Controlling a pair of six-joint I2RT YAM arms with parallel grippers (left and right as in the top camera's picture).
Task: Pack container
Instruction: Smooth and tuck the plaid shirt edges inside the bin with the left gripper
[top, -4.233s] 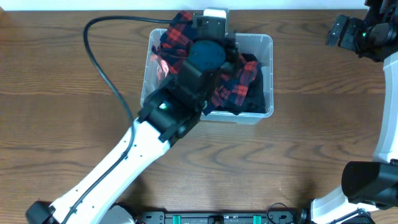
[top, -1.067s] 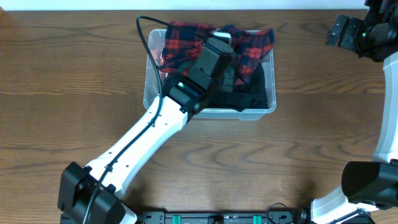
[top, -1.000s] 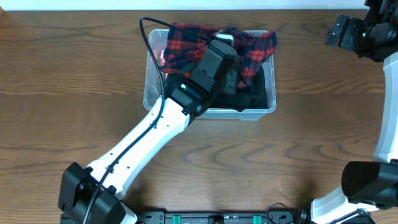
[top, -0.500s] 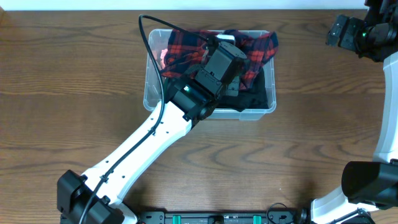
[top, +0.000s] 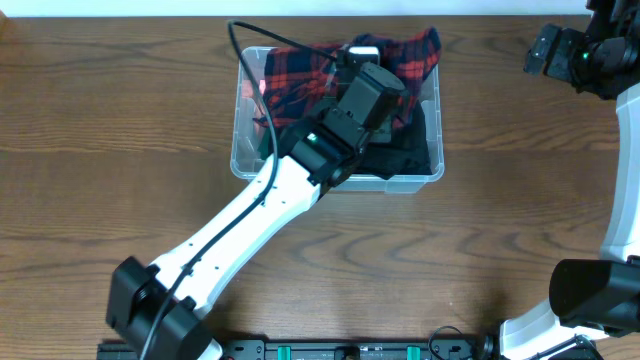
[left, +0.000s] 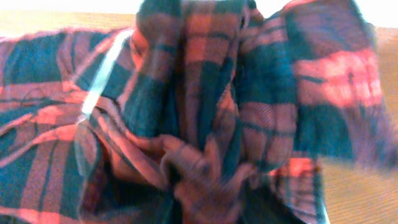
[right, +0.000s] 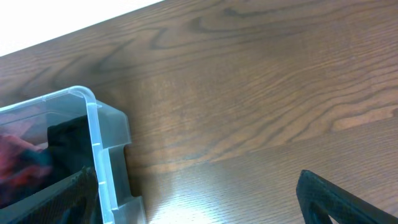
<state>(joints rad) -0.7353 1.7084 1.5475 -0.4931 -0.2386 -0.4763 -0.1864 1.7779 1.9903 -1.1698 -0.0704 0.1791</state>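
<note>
Plaid cloth (top: 410, 55) lies under your lowered left gripper (top: 368, 70) and over the container's (top: 237, 150) far-right corner, still lapping its rim, so keep tucking; cloth hides whether the jaws grip.

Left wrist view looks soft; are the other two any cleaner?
Left wrist: blurred, too close, filled by the red-and-dark plaid cloth, top edge washed out. Overhead: sharp, evenly lit. Right wrist: sharp, with glare on the brown wooden table beside the clear plastic bin.
</note>
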